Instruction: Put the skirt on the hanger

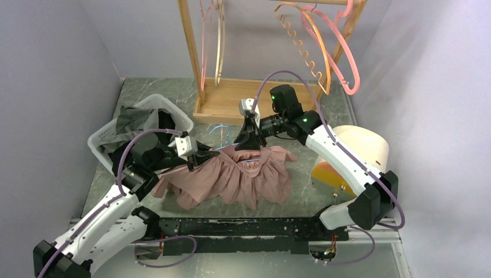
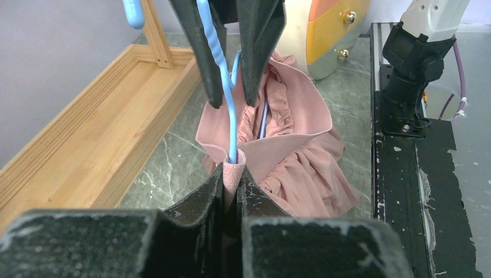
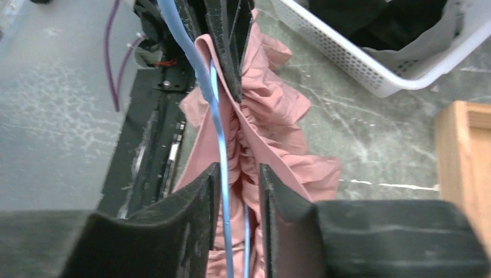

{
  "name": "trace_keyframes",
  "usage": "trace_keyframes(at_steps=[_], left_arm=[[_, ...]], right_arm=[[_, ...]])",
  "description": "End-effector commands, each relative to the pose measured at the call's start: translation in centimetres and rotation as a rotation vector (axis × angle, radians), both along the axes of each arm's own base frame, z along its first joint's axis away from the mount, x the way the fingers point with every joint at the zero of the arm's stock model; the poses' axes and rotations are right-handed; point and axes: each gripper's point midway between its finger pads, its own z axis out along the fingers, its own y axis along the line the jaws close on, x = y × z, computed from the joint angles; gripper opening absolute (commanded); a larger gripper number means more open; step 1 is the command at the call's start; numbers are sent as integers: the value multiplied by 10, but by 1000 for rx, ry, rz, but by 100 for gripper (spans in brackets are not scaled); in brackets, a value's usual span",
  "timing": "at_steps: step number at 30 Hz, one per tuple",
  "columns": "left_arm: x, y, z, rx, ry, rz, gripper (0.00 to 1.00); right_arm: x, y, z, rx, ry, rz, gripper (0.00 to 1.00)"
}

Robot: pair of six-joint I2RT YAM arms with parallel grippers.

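Observation:
The pink skirt [image 1: 231, 179] hangs bunched between my arms. My left gripper [image 1: 200, 157] is shut on a fold of its waistband [image 2: 234, 174], with the thin blue hanger [image 2: 230, 110] running out of that fold. My right gripper [image 1: 250, 136] stands over the skirt's far edge. Its fingers [image 3: 202, 197] are apart and straddle the hanger wire [image 3: 217, 110] without clamping it. The hanger's hook [image 1: 223, 132] shows just behind the skirt. The rest of the hanger is partly hidden inside the skirt [image 3: 272, 116].
A white basket [image 1: 171, 110] of dark clothes sits at the left. A wooden rack [image 1: 255, 98] with pink and orange hangers [image 1: 341, 52] stands behind. A cream and orange object [image 1: 359, 150] is at the right. A black rail [image 1: 249, 229] runs along the near edge.

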Motion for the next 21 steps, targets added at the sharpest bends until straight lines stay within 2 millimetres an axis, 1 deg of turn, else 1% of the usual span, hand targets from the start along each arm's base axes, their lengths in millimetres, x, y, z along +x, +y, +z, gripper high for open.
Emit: trace_keyframes(at_steps=[1, 3, 4, 5, 7, 8, 9, 13, 15, 17, 19, 20, 21], left_arm=[[-7, 1, 36, -58, -104, -19, 7], [-8, 3, 37, -61, -103, -8, 7], [-7, 4, 38, -62, -101, 3, 7], [-6, 6, 37, -60, -93, 19, 9], [-4, 12, 38, -49, -79, 64, 20], [-3, 15, 36, -35, -71, 85, 24], [-2, 19, 37, -20, -73, 110, 25], [2, 32, 25, 59, -35, 181, 19], [3, 37, 25, 81, -28, 206, 17], [3, 41, 26, 93, -33, 229, 16], [3, 46, 28, 98, -40, 255, 12], [4, 49, 28, 102, -43, 268, 12], [5, 51, 29, 102, -45, 282, 15]], right_arm=[[-16, 0, 15, 28, -32, 50, 21], [-17, -1, 20, 35, -36, 40, 4], [-18, -2, 25, 41, -48, 30, 0], [-19, -4, 30, 48, -62, 16, 0], [-20, -8, 38, 60, -88, -22, 0], [-22, -12, 43, 69, -105, -37, 0], [-24, -15, 48, 76, -123, -50, 0], [-36, -30, 72, 105, -194, -95, 0], [-38, -36, 82, 116, -218, -132, 0], [-38, -42, 88, 118, -232, -169, 0], [-37, -46, 92, 119, -236, -205, 0], [-38, -47, 95, 125, -239, -220, 0], [-38, -49, 98, 132, -238, -233, 0]])
